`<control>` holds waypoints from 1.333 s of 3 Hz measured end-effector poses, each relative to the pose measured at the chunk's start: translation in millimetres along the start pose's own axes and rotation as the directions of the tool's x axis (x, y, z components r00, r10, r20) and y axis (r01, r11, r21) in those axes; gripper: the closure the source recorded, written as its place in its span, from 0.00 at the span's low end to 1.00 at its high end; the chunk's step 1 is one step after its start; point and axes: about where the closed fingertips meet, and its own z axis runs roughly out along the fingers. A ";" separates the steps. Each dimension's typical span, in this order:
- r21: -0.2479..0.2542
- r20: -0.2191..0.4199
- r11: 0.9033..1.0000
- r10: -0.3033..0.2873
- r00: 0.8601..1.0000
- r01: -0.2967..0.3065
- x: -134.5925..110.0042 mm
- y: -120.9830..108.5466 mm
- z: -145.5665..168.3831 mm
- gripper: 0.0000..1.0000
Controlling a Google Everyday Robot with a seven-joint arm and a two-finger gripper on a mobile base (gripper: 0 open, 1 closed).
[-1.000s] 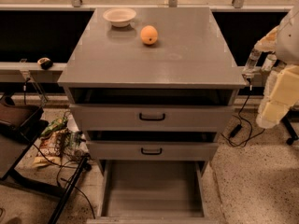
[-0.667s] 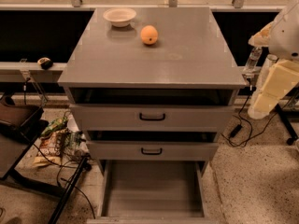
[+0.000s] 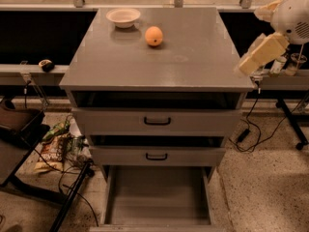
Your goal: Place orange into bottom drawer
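Observation:
The orange (image 3: pixel 154 36) sits on the grey cabinet top (image 3: pixel 159 62), towards the back and a little left of centre, just right of the cream bowl (image 3: pixel 123 17). The bottom drawer (image 3: pixel 157 197) is pulled open at the foot of the cabinet, and its flat grey floor holds nothing. My gripper (image 3: pixel 246 65) hangs at the right edge of the cabinet top, at the end of the white arm (image 3: pixel 292 16). It is well to the right of the orange and in front of it, and holds nothing that I can see.
The two upper drawers (image 3: pixel 157 121) with black handles are partly open. Bags and cables (image 3: pixel 55 146) lie on the floor at the left. A black stand leg (image 3: pixel 289 124) and a cable are on the right. A ledge with small objects runs behind the cabinet.
The arm and gripper have swung left and towards the back, from beside the cabinet's right side to the right edge of its top. The orange, bowl and drawers have not moved.

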 end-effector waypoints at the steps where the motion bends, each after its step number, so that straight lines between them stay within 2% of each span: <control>1: 0.032 0.144 0.999 0.031 0.989 -0.036 -17.7 -38.6 26.7 0.00; 2: 0.037 0.178 0.997 0.065 0.982 -0.073 -21.3 -55.3 46.2 0.00; 4: 0.026 0.206 0.997 0.065 0.976 -0.071 -25.5 -56.1 61.7 0.00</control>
